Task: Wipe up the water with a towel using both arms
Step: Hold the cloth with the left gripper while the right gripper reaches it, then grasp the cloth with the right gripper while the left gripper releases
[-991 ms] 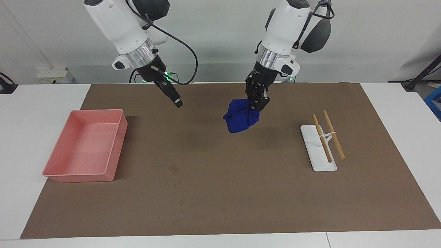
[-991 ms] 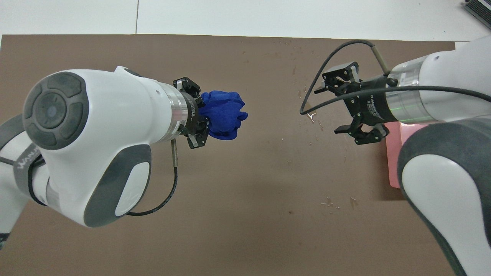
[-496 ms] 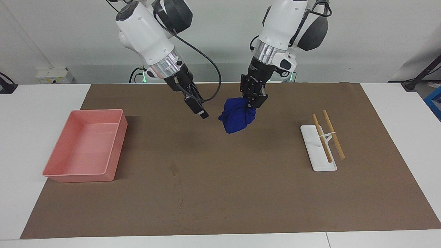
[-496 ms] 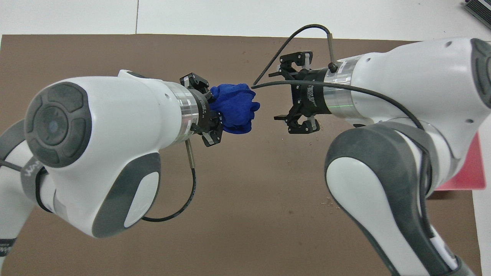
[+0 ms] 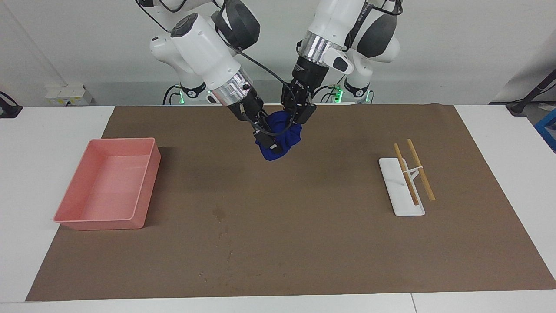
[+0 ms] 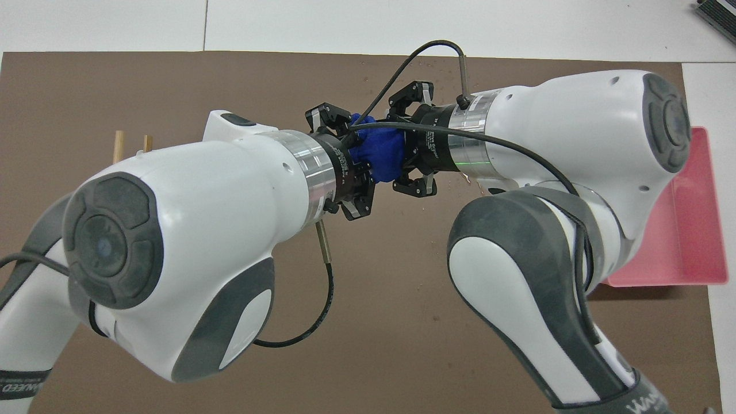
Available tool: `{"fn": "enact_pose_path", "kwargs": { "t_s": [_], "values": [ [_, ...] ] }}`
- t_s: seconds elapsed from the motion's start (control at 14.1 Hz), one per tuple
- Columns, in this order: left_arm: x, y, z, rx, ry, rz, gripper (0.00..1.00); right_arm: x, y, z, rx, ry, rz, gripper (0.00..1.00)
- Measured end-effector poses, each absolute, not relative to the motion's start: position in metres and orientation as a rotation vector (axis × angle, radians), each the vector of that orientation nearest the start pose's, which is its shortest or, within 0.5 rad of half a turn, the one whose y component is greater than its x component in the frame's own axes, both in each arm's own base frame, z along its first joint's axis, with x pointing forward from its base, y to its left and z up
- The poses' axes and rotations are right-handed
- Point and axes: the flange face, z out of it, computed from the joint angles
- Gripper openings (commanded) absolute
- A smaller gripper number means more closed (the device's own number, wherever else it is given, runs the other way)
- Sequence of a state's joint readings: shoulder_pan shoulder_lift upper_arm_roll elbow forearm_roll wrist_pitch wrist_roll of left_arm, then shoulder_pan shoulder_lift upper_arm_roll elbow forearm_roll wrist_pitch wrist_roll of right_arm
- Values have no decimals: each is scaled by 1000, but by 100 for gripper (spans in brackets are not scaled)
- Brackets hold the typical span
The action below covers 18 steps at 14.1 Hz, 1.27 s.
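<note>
Towel point(image 5: 284, 134) point(image 6: 379, 150), deep blue and lumpy, hanging up in the air over the brown mat point(image 5: 304, 243), about the middle of the table point(image 5: 26, 174) and over the part of the mat close to the robots. Pinched from above by the left hand point(image 5: 297, 119) point(image 6: 352, 164), shut tight on the top of the cloth, with the rest of the wad drooping down below. Met from the side by the right hand point(image 5: 271, 145) point(image 6: 405, 144), tilted down toward the towel with its two fingers spread wide, one on each side of the blue lump. One right finger point(image 5: 265, 134) lying across the front of the cloth in the facing view; hard to tell if pressing on it. Both hands very close together, almost nose to nose, with only the towel between them. Water point(image 5: 218, 213) down on the mat as a small dark spot with a thin line of tiny dots, farther from the robots than the towel and a bit toward the right arm's end. Pink tray point(image 5: 108, 187) point(image 6: 707, 230) at the right arm's end of the table, on the mat. Two wooden chopsticks point(image 5: 412, 171) resting on a white holder point(image 5: 399, 191) toward the left arm's end, well apart from the towel.
</note>
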<state>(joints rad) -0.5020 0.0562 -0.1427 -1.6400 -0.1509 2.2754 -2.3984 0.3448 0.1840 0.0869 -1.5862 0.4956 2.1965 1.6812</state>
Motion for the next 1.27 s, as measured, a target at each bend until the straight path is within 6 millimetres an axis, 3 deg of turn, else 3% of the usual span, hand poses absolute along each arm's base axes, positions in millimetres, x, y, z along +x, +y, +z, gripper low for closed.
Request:
{"fn": "enact_pose_path", "kwargs": {
  "t_s": [0.14,0.21,0.28,0.57,0.78,0.99,1.13,1.27],
  "values": [
    [498,-375,637,1565,2014,-156,0,593,284,577,-1866,1708,282,0],
    [498,-375,637,1565,2014,-156,25,593,284,578,-1861,1711,283,0],
    [498,-375,637,1565,2014,-156,99,593,283,578,-1859,1712,282,0],
    [501,-371,637,1557,2020,-152,100,598,277,584,-1841,1711,262,0],
    [518,-346,635,1512,2062,-134,100,610,260,588,-1812,1711,145,0],
    [557,-281,633,1384,2153,-88,100,637,236,567,-1801,1706,9,0],
    [583,-220,632,1272,2225,-47,100,664,210,533,-1835,1680,-100,0],
    [602,-161,630,1169,2285,-9,100,692,176,487,-1898,1631,-194,0]
  ]
}}
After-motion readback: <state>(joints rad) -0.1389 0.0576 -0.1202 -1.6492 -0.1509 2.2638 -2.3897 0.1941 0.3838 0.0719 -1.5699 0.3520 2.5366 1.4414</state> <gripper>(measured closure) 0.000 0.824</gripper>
